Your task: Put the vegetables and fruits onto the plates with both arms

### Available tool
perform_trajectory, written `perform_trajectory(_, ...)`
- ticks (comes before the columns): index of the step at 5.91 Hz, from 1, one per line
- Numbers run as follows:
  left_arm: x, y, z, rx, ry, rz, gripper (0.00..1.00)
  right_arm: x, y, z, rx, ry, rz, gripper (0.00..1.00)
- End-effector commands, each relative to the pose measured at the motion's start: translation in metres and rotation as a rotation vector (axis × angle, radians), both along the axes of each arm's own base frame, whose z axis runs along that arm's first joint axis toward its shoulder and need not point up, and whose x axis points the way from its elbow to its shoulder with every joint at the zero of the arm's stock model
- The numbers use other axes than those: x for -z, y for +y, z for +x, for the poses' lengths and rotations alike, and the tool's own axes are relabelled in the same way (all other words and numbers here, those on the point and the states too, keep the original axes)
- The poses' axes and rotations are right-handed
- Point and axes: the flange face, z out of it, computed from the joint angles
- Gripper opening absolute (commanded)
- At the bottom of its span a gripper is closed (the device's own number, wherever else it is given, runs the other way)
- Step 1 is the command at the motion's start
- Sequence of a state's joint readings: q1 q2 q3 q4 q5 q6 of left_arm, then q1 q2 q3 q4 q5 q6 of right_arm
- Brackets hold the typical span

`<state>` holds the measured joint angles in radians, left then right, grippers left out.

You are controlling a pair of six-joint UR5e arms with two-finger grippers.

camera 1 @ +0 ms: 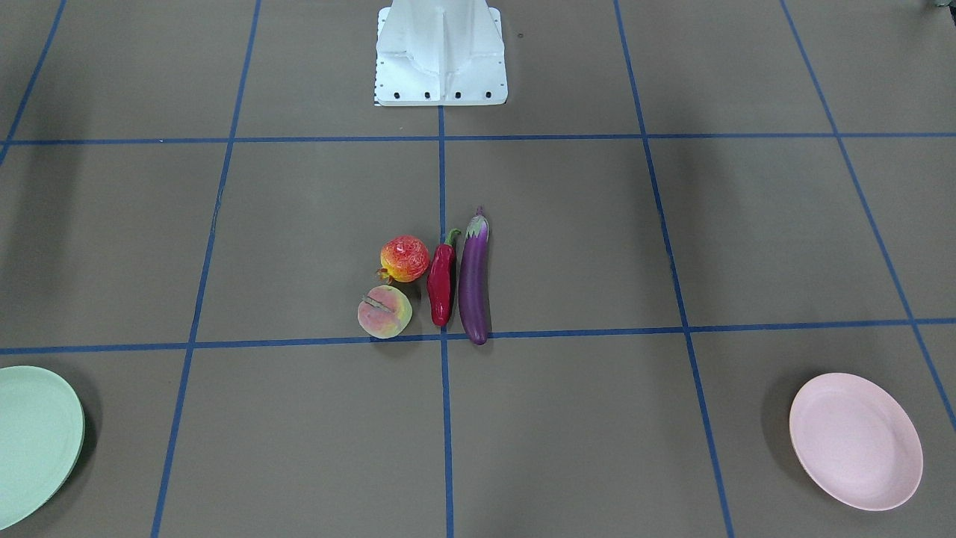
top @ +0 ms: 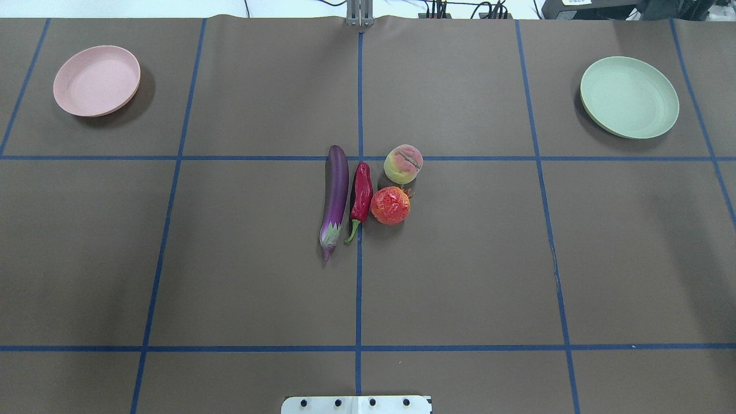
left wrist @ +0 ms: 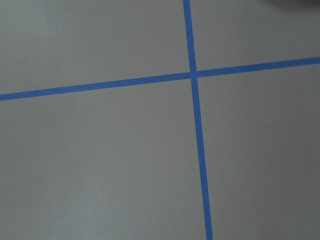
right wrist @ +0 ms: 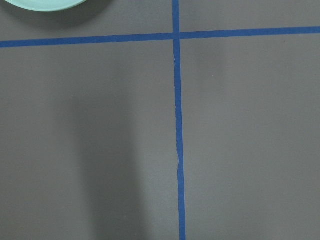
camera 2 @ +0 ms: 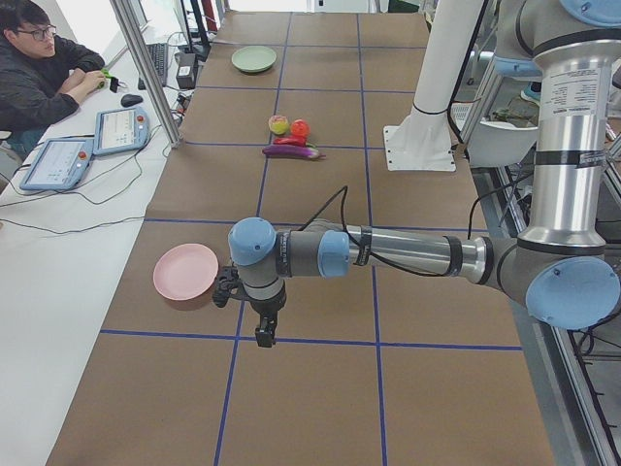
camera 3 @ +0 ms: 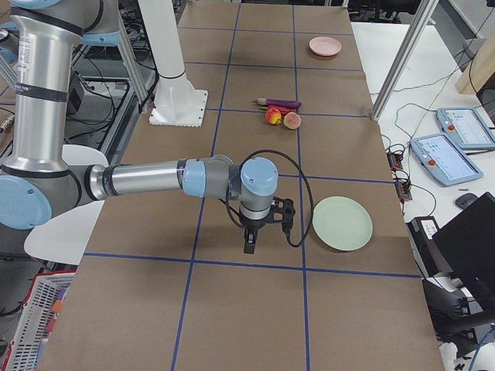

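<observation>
Purple eggplant, red chili pepper, peach and pomegranate clustered mid-tabletop, chili between eggplant and fruits, pink plate and mint plate well apart at far corners, left gripper near pink plate, right gripper near mint plate, jaw opening impossible to tell for either.

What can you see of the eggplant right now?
The eggplant is long, slim and glossy purple, plastic-looking, with a grey-green pointed cap and short stem at the end facing the robot's base. It lies flat on the brown table, beside the centre tape line, on the robot's left of it; its rounded far end overlaps a crossing tape line. The red chili pepper lies close alongside; whether they touch is unclear. Nothing grips it.
</observation>
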<state>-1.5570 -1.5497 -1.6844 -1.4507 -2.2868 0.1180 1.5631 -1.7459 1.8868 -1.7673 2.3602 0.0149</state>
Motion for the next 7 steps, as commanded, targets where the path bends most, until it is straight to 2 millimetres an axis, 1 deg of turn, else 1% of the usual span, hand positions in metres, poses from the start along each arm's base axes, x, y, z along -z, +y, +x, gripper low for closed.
perform_trajectory(1, 0.001, 0.000, 0.000, 0.005, 0.003, -0.001, 1.00, 0.004, -0.004, 0.000, -0.002, -0.004, 0.006, 1.00)
perform_trajectory(4, 0.011, -0.006, 0.000, 0.004, -0.004, 0.021, 1.00, 0.005, -0.005, -0.001, -0.003, -0.011, 0.008, 1.00)
perform_trajectory(5, 0.021, -0.010, 0.000, 0.007, -0.004, 0.037, 1.00, 0.008, -0.007, -0.001, -0.002, -0.021, 0.014, 1.00)
perform_trajectory(6, 0.039, -0.026, 0.001, 0.004, -0.002, 0.076, 1.00, 0.013, -0.009, -0.003, -0.004, -0.046, 0.019, 1.00)
perform_trajectory(7, 0.054, -0.036, 0.004, 0.005, 0.006, 0.109, 1.00, 0.016, -0.009, -0.004, -0.005, -0.051, 0.023, 1.00)
